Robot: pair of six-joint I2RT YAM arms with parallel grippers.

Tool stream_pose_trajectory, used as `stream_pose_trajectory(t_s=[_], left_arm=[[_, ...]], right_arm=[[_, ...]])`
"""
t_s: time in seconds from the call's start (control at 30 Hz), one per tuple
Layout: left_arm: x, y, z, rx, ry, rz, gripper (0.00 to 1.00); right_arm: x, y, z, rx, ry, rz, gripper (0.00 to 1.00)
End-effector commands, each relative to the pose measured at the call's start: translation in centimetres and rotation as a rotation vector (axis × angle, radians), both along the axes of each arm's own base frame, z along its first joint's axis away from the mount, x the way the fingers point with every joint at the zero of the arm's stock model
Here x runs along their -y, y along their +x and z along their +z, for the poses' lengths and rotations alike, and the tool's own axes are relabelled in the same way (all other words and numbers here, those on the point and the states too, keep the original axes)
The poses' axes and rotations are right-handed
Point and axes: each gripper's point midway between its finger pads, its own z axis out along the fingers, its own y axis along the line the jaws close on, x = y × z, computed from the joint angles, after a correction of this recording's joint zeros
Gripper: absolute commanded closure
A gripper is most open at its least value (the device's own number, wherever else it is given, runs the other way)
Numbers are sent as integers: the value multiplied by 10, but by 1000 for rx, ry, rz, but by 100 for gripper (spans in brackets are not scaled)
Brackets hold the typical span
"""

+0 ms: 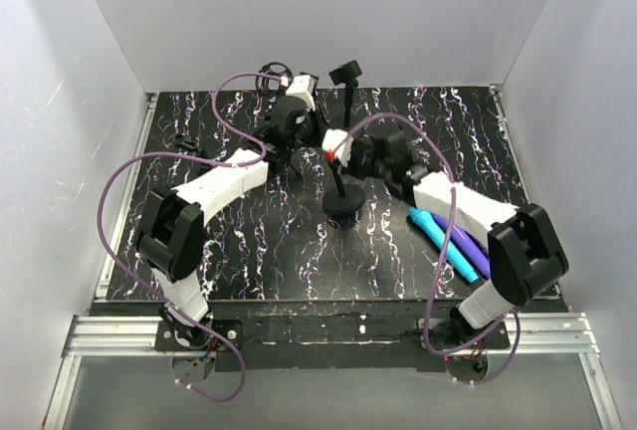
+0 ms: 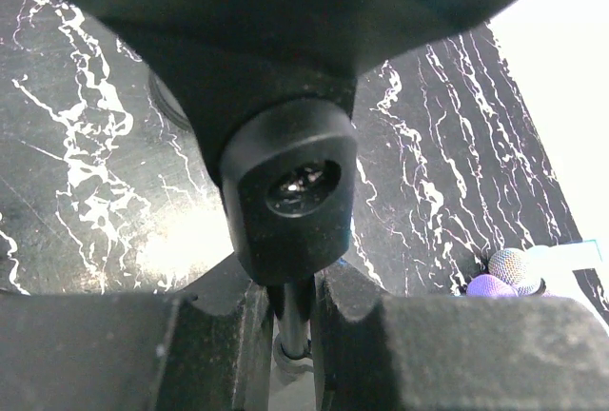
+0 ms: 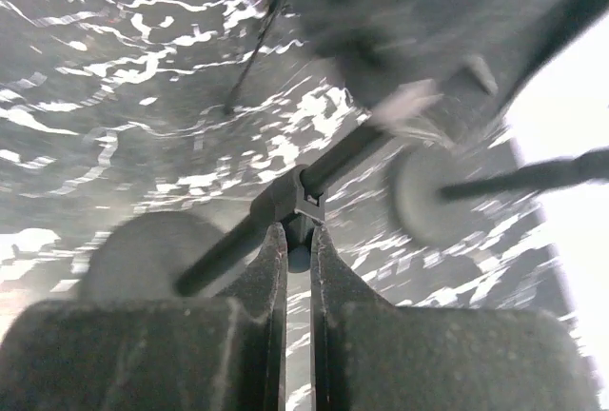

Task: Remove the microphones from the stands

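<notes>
A black microphone stand has its round base (image 1: 341, 203) on the marbled table, and a thin pole rises to a black clip (image 1: 345, 72). My right gripper (image 1: 340, 163) is shut on a joint of the pole (image 3: 300, 204), with the base blurred at lower left (image 3: 152, 259). My left gripper (image 1: 286, 143) is shut on a thin black rod (image 2: 293, 321) just under a black joint block (image 2: 290, 197). A blue microphone (image 1: 445, 243) and a purple one (image 1: 470, 253) lie on the table at the right. Their heads show in the left wrist view (image 2: 502, 276).
A black ring stands at the back left. A small black part (image 1: 180, 139) lies at the left edge. A second round disc with a rod (image 3: 428, 192) shows blurred beyond my right fingers. White walls close in the table.
</notes>
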Motion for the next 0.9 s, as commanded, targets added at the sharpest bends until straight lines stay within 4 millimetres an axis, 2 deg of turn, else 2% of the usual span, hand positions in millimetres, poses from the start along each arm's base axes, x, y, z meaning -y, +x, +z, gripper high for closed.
stream_pose_trajectory(t_s=[0.0, 0.07, 0.1, 0.13, 0.23, 0.27, 0.33, 0.4, 0.43, 0.5, 0.53, 0.57, 0.6, 0.67, 0.73, 0.87], left_arm=[[13, -11, 23, -7, -71, -50, 100], [14, -11, 22, -12, -75, -52, 100], [14, -12, 23, -13, -79, -54, 100], [15, -12, 22, -15, -80, -57, 100], [15, -12, 21, -20, -82, -58, 100], [15, -12, 22, -17, -82, -58, 100], [14, -13, 23, -15, -79, -57, 100], [14, -13, 23, -10, -74, -61, 100], [14, -14, 24, -7, -76, -63, 100], [14, -14, 25, -2, -80, -64, 100], [14, -14, 25, -2, -80, -64, 100], [14, -13, 24, -2, -80, -63, 100], [14, -13, 25, 1, -81, -62, 100], [14, -13, 25, 1, -78, -63, 100], [14, -12, 24, 0, -74, -64, 100], [14, -13, 23, -4, -75, -64, 100]], right_arm=[[-14, 20, 81, 1027, -135, 253, 99], [-20, 5, 84, 1313, -150, 313, 99], [-23, -2, 91, 1422, -125, 310, 99], [-25, -5, 92, 1472, -103, 311, 93], [-22, -6, 98, 1425, -90, 311, 50], [-20, -5, 97, 1383, -87, 300, 41], [-11, -5, 98, 1298, -84, 274, 33], [2, -8, 98, 1140, -44, 241, 24], [7, -9, 92, 1021, -29, 225, 21], [21, -13, 100, 796, 25, 167, 18], [28, -14, 91, 655, 42, 121, 18], [32, -9, 100, 546, 94, 43, 17], [39, -5, 92, 401, 115, -48, 19], [55, 8, 90, 159, 181, -275, 24], [69, 13, 81, -121, 254, -442, 26], [67, 8, 64, -654, 409, -572, 32]])
